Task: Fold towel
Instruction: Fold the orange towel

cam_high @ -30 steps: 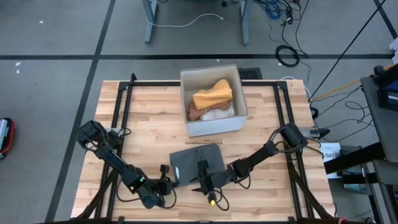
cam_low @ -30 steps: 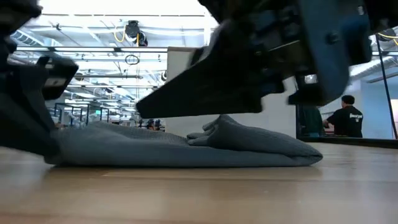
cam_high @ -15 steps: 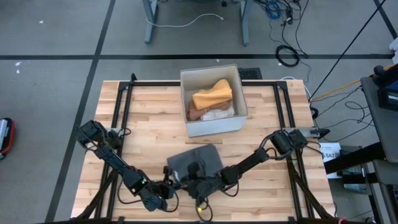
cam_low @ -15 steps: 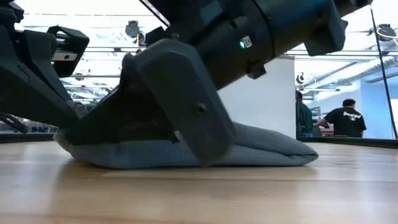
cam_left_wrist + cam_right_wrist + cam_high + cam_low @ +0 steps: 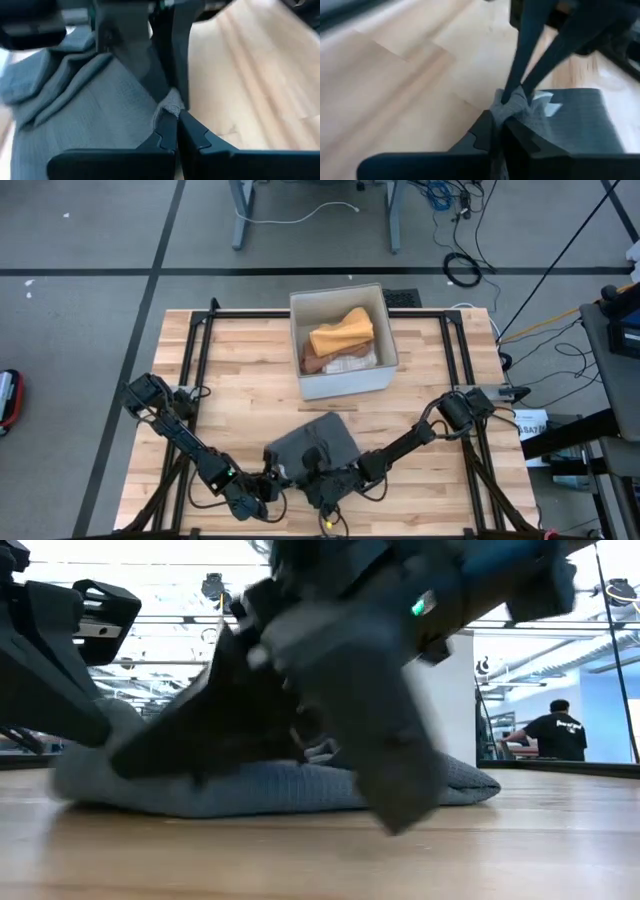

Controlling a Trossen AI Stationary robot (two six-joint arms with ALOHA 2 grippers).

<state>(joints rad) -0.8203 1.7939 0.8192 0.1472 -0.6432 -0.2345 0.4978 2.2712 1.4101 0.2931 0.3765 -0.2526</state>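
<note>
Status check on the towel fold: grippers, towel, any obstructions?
Left gripper and right gripper: jaws shut on the grey towel, both at its near edge. Towel folded and mostly flat, on the table. White bin behind it, well apart.

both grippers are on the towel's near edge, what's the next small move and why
Probably keep the left gripper at the near edge and move the right one off to the right along the towel. The left gripper and the right gripper are each shut on a pinch of the grey towel at its near edge, close beside each other, while the rest lies folded and mostly flat on the table. Holding on with the left should steady the cloth so that it stays put rather than drags.
</note>
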